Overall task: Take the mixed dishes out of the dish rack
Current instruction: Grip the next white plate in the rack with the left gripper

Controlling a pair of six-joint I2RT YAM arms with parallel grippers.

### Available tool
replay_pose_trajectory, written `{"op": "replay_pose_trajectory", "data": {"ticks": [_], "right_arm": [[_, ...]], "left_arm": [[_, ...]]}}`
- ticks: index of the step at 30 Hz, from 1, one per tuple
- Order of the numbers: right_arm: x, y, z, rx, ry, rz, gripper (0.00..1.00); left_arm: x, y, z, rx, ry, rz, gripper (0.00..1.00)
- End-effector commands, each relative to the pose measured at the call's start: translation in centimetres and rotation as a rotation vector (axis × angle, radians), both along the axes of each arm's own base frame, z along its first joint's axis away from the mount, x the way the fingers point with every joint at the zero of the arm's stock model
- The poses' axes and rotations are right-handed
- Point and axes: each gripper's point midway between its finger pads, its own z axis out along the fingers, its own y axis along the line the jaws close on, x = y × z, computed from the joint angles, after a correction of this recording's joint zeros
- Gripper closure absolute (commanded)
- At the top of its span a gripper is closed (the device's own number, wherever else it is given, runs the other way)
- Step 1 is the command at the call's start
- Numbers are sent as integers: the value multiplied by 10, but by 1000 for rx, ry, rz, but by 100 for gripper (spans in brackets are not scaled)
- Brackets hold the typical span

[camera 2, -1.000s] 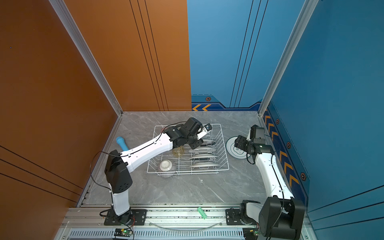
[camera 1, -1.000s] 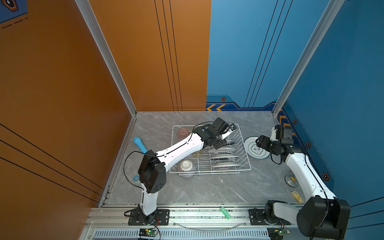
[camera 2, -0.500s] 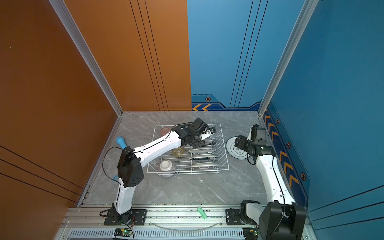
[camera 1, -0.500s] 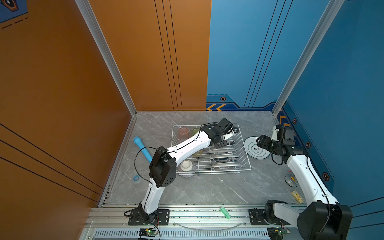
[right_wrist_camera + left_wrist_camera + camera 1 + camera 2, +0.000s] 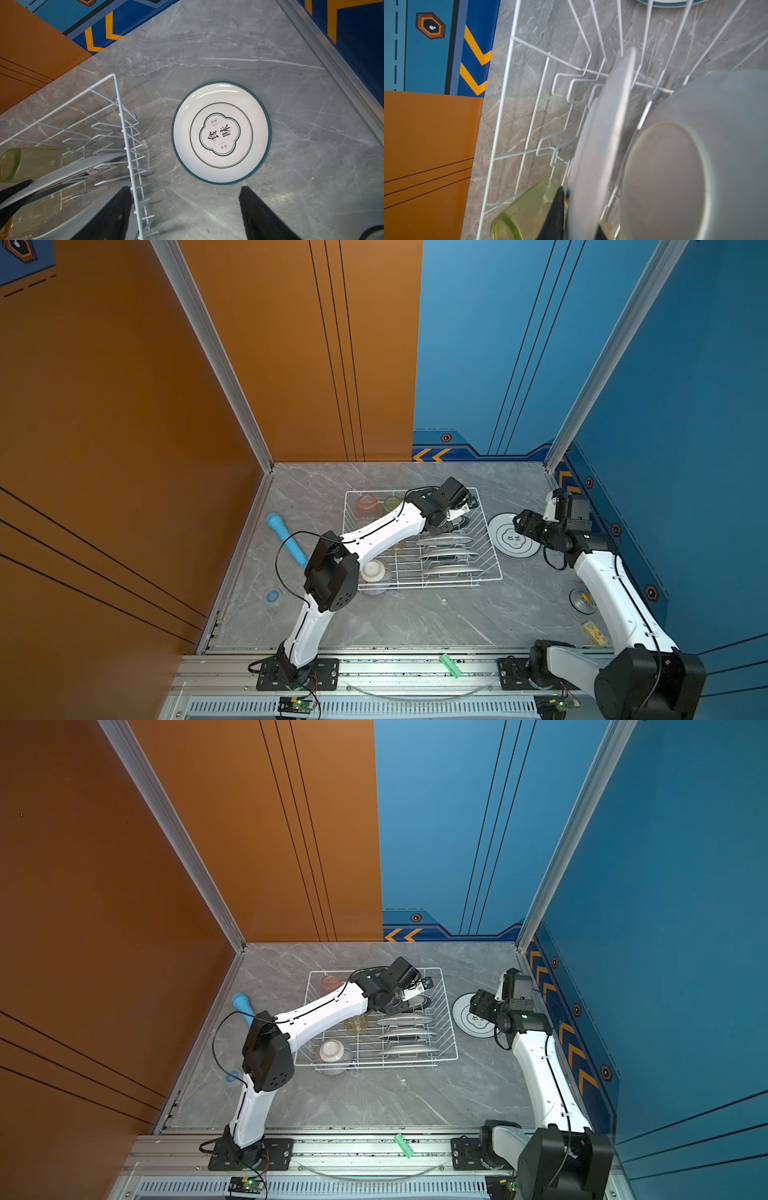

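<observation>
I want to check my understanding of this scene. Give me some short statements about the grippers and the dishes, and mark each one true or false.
1. The left gripper is shut on the rim of the farthest plate standing in the dish rack. True.
2. The right gripper holds the flat plate. False: its jaws are open and hold nothing; that plate lies on the table beside the rack.
3. The striped bowl sits upside down in a near corner of the rack. True.
4. The blue cylinder lies inside the rack. False: it lies on the table, outside the rack.
</observation>
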Motion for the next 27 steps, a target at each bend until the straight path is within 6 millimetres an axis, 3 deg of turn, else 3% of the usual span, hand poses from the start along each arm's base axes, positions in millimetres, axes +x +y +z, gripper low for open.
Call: {"op": "replay_pose_trajectory", "data": {"ticks": [1,8,13,27], "right_arm": [[-3,2,4,-16,-17,17,20],[-5,4,4,-4,-27,20,20],[-5,6,5,5,-31,26,20],[-2,17,6,33,-49,58,20]], "left_arm": [[3,-1,6,10,-24,24,92],[6,1,12,29,-60,36,99],[11,6,29,16,-108,61,100],[2,26,117,-155,-233,118,100]]}}
